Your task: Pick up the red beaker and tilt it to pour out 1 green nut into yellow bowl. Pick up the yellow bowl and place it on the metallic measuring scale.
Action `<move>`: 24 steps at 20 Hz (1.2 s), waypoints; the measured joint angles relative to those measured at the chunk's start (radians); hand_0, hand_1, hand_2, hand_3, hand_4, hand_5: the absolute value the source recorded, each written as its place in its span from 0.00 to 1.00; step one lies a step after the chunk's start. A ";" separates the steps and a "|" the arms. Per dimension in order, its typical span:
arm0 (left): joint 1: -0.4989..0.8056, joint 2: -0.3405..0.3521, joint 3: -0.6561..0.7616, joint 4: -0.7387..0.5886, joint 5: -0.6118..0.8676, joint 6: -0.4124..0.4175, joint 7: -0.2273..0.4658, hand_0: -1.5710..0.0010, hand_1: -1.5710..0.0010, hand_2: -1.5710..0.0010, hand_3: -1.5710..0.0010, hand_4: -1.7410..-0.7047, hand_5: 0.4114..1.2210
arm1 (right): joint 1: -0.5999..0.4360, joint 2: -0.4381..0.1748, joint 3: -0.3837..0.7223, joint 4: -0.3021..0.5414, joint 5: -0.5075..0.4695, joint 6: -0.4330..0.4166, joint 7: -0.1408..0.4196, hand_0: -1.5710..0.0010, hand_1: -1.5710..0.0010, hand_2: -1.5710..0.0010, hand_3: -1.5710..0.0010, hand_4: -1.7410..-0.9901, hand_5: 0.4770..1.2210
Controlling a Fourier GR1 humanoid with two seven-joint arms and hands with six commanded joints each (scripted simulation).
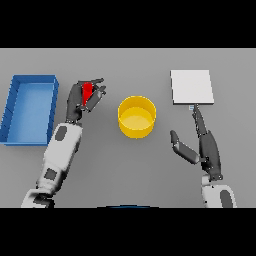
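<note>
No writing, brand or label can be read on anything here; the metallic measuring scale [192, 87] is a plain pale square plate with only a tiny mark at its near edge, too small to make out.

The left robot hand [80, 101] reaches out over the grey table [125, 165], its fingers and thumb curled round the red beaker [87, 92]. The beaker sits inside that grasp, its red body showing between the dark fingers, and only part of it is visible. Whether it is lifted off the table or resting on it cannot be told from this view. No green nut can be seen in or near it.

The yellow bowl [136, 116] stands upright on the table to the right of the held beaker, near it but not touching, and between the two hands. Its inside looks bare.

The right robot hand [202, 145] lies open, fingers straight and thumb spread wide, holding nothing. Its longest fingertip points at the near edge of the scale, just at that small mark.

A blue bin [12, 107] sits at the far left, beside the left arm.
</note>
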 measured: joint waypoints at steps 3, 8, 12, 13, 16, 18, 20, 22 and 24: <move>0.000 0.027 -0.036 -0.044 -0.029 -0.006 0.038 0.02 0.02 0.02 0.03 0.02 0.88 | 0.001 -0.005 0.007 -0.005 0.029 -0.014 -0.003 1.00 1.00 1.00 1.00 0.83 0.24; -0.036 0.134 -0.211 -0.160 -0.209 -0.057 0.179 0.01 0.01 0.01 0.01 0.01 0.89 | -0.001 -0.010 0.006 0.009 0.043 -0.022 -0.019 1.00 1.00 1.00 1.00 0.86 0.25; -0.017 0.173 -0.310 -0.240 -0.294 -0.106 0.250 0.01 0.01 0.01 0.01 0.01 0.88 | 0.003 -0.017 0.004 -0.009 0.028 -0.006 -0.006 1.00 1.00 1.00 1.00 0.86 0.25; -0.008 0.180 -0.324 -0.260 -0.302 -0.115 0.260 0.01 0.01 0.01 0.01 0.01 0.90 | 0.008 -0.010 0.011 -0.003 0.046 -0.018 -0.004 1.00 1.00 1.00 1.00 0.86 0.25; -0.037 0.211 -0.390 -0.283 -0.370 -0.157 0.323 0.00 0.00 0.00 0.01 0.00 0.91 | 0.012 0.000 0.026 -0.017 0.049 -0.013 -0.006 1.00 1.00 1.00 1.00 0.87 0.27; -0.078 0.238 -0.469 -0.276 -0.460 -0.192 0.357 0.00 0.00 0.00 0.00 0.00 0.93 | 0.006 -0.006 0.026 -0.013 0.045 -0.003 -0.010 1.00 1.00 1.00 1.00 0.90 0.29; -0.144 0.265 -0.541 -0.247 -0.540 -0.237 0.367 0.00 0.00 0.00 0.00 0.00 0.96 | 0.001 -0.012 0.021 -0.018 0.049 -0.008 -0.003 1.00 1.00 1.00 1.00 0.92 0.29; -0.200 0.276 -0.607 -0.224 -0.601 -0.295 0.381 0.00 0.00 0.00 0.00 0.00 0.97 | 0.002 -0.012 0.019 -0.017 0.042 -0.004 -0.011 1.00 1.00 1.00 1.00 0.90 0.28; -0.257 0.288 -0.674 -0.197 -0.655 -0.362 0.366 0.00 0.00 0.00 0.00 0.09 0.98 | 0.001 -0.012 0.020 -0.012 0.045 -0.003 -0.009 1.00 1.00 1.00 1.00 0.90 0.28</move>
